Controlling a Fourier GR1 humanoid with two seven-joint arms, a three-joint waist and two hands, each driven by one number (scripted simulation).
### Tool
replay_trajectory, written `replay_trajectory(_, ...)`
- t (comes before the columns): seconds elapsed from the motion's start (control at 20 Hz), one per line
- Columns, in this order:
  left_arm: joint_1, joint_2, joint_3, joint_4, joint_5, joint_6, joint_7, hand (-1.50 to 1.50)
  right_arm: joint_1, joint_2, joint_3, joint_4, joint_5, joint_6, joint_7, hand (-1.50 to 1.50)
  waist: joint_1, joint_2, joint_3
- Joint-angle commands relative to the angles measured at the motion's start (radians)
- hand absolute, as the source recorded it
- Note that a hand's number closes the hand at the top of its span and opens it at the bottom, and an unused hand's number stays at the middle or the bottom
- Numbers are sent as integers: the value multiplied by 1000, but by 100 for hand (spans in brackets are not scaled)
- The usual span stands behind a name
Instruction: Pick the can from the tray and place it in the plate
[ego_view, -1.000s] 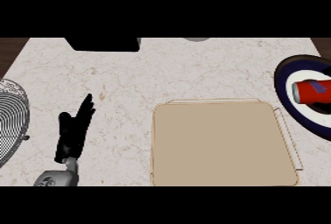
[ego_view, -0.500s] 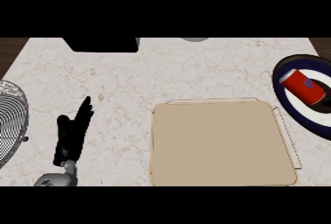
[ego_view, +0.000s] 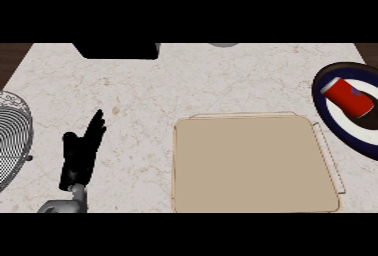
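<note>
The red can (ego_view: 350, 97) lies on its side on the plate (ego_view: 322, 105) at the right edge of the counter, resting on the plate's white middle inside the dark blue rim, with its length running on a slant from upper left to lower right. Only part of the plate shows, since the view's edge cuts it off on the right. No hand touches the can, so the placing appears to be done: the can is off the tray and in the plate, and nothing of the task seems left except perhaps drawing the arms back to rest. The tray (ego_view: 251, 165), a flat tan square with rounded corners and a thin raised lip, sits just left of the plate in the lower middle of the counter and holds nothing. The right hand does not show anywhere in the view. The left hand (ego_view: 81, 152) is at the lower left, well apart from both tray and plate, its black fingers straight and held together, pointing up and away from the robot; it holds nothing and looks to be resting over the marble counter (ego_view: 184, 80). Further left, a round wire rack (ego_view: 13, 135) is cut by the view's edge, and nothing can be seen lying in it. At the far edge stand a black object (ego_view: 117, 50) and a small grey shape (ego_view: 224, 44), both too cropped to identify.
</note>
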Motion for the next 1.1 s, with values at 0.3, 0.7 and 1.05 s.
replay_trajectory(0.3, 32, 11, -5, -56, -6, -10, 9, 0, 69, 7, 17, 24, -33, 112, -192, -150, 12, 1, 2)
replay_trajectory(0.7, 10, -7, -1, 11, -3, -16, -31, 0, 52, 53, 43, 46, -36, -23, -153, -150, 16, 4, 1)
replay_trajectory(1.05, -10, -9, 11, 20, 13, -30, -8, 0, 80, 12, 42, 75, -44, -54, -187, -150, 11, 6, 1)
